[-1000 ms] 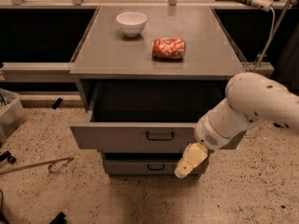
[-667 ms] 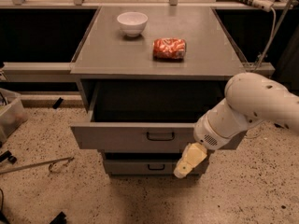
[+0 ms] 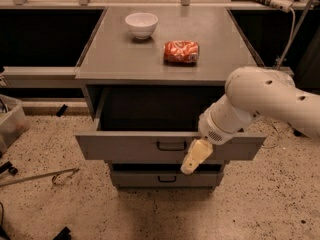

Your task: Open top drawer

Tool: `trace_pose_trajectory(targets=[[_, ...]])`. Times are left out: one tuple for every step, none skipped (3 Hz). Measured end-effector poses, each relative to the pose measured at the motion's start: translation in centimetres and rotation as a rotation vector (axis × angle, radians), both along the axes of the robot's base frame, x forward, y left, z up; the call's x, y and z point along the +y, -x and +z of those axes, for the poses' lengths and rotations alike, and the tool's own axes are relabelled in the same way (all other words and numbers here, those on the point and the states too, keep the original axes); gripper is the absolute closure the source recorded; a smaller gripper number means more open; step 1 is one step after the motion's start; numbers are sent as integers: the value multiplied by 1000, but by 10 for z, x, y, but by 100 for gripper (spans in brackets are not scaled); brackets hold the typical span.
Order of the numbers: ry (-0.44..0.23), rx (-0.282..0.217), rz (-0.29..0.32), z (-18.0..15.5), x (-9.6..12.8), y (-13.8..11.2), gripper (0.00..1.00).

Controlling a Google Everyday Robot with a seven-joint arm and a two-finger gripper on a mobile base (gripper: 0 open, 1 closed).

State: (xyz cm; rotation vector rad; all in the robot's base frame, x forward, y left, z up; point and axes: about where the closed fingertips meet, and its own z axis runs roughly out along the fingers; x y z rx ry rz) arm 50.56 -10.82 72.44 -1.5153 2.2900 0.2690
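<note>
Camera view: gripper (image 3: 196, 157) perhaps touching drawer (image 3: 125, 147)

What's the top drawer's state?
Open: top drawer juts out past the tabletop, inside exposed. Gripper hangs beside its handle.

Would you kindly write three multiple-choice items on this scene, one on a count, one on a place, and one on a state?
1. How many things lie on the cabinet top?
A) one B) two C) four

2. Where is the gripper?
A) in front of the top drawer, just right of its handle
B) on the cabinet top
C) inside the top drawer

3. The top drawer is:
A) shut B) lifted out entirely C) pulled out

Answers:
1 B: only a white bowl and a red packet lie there.
2 A: the gripper hangs before the grey front, beside the handle.
3 C: the drawer's dark inside shows behind its front.
</note>
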Motion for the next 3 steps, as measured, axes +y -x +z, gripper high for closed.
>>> trace_pose_trajectory(targets=[[32,-10,30,-12,4,-36,0],[43,89,57,-49,7,-45,0],[49,198,73,-69,3,-23,0]])
